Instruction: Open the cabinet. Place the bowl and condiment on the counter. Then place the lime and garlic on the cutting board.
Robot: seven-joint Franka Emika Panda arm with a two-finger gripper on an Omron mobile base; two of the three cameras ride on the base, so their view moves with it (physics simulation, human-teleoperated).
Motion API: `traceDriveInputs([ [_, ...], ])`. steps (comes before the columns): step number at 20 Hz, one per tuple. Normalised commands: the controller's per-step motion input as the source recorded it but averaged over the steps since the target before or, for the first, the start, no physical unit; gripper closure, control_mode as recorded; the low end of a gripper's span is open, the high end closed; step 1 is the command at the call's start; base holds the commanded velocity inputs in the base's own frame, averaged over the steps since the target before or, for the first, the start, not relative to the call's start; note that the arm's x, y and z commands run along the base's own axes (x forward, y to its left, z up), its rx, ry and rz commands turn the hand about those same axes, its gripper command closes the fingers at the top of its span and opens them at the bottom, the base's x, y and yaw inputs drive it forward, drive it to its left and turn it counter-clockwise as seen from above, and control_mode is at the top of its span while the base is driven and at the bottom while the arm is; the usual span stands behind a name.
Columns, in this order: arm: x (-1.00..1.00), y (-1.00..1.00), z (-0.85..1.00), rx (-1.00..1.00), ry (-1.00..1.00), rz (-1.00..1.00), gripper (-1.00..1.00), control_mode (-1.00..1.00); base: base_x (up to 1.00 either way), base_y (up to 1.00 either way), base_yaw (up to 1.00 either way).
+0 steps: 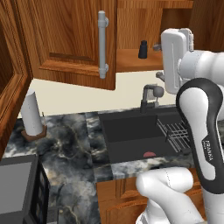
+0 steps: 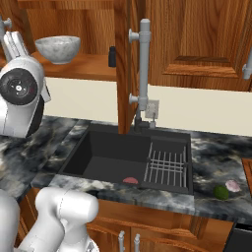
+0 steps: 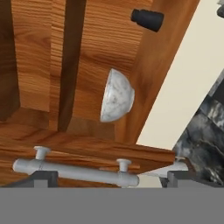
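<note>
The cabinet stands with its left door [image 1: 65,39] swung wide, grey bar handle [image 1: 102,43] toward me. On its shelf sit the pale silver bowl [image 2: 58,48] and the small black condiment bottle [image 2: 112,56]. In the hand view the bowl [image 3: 117,96] and the condiment [image 3: 148,19] lie ahead, and the door's handle [image 3: 74,171] crosses just before the fingertips. My gripper [image 3: 111,179] is open and holds nothing; it hovers at shelf height right of the condiment [image 1: 142,49], gripper [image 1: 157,61]. On the marbled counter [image 2: 211,206] rest the lime [image 2: 221,192] and garlic [image 2: 233,185]. A brown edge, seemingly the cutting board [image 2: 248,170], shows far right.
A black sink [image 1: 131,131] with a wire rack [image 2: 167,167] and faucet [image 1: 151,95] lies below the cabinet. A white paper-towel roll [image 1: 32,113] stands at the left, a dark appliance [image 1: 17,192] at the near left. The right cabinet door [image 2: 197,39] is open too.
</note>
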Motion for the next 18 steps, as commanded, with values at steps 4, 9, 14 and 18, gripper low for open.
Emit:
traceDriveInputs([
  [4, 0.24, 0.07, -0.07, 0.05, 0.02, 0.07, -1.00, -1.00, 0.00, 0.00, 0.00],
  [9, 0.11, 0.24, -0.05, 0.04, 0.00, 0.05, -1.00, -1.00, 0.00, 0.00, 0.00],
  [14, 0.10, 0.25, -0.01, 0.03, 0.00, 0.03, -1.00, -1.00, 0.00, 0.00, 0.00],
  [18, 0.29, 0.06, -0.01, 0.06, 0.00, 0.02, -1.00, -1.00, 0.00, 0.00, 0.00],
])
